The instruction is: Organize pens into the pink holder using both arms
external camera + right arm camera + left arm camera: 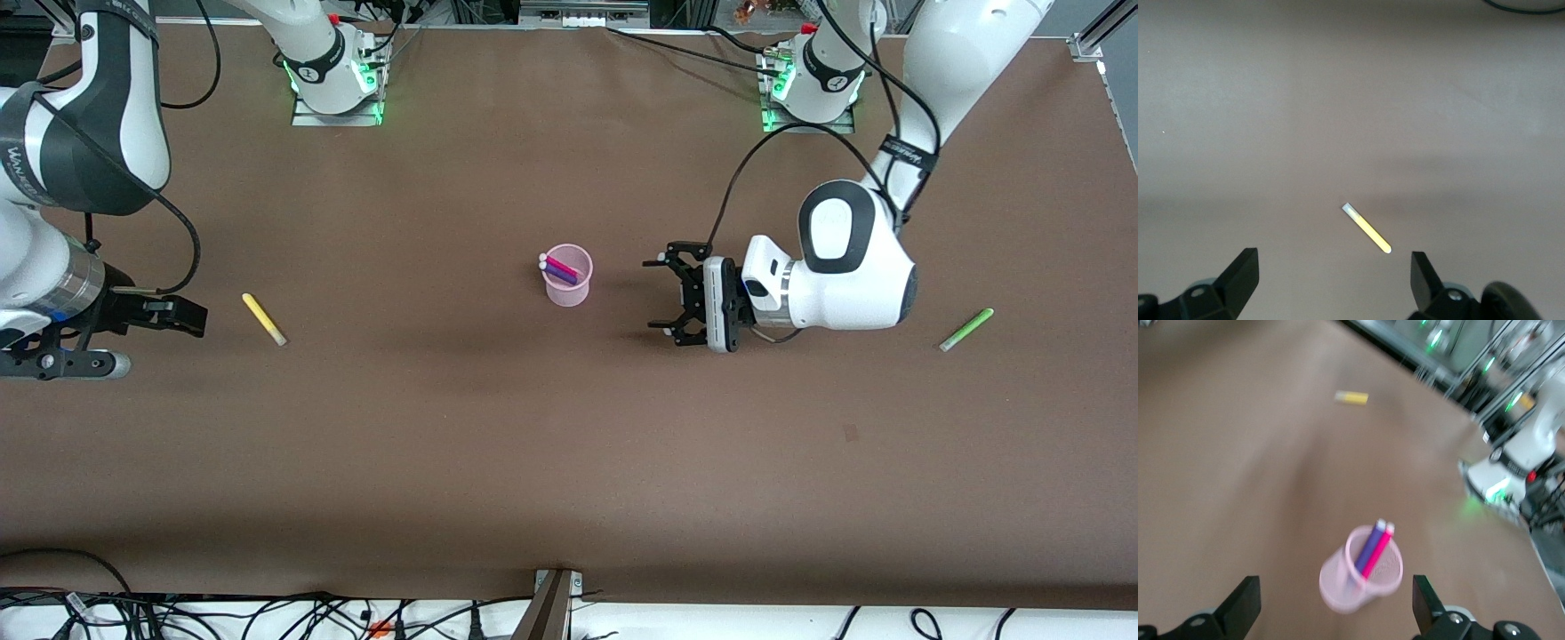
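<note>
The pink holder (567, 276) is standing mid-table with the magenta-pink pen (558, 265) and dark purple pen (560, 271) leaning inside it. The left gripper (660, 295) is hanging beside the cup toward the left arm's end, its fingers (1241, 605) spread wide, gripping nothing. The yellow pen (264, 319) is lying flat near the right gripper (191, 318), whose fingers (1239, 277) are also gaping empty; its arm is partly cut off at the frame's edge. The light green pen (966, 329) is lying well apart, at the left arm's end.
</note>
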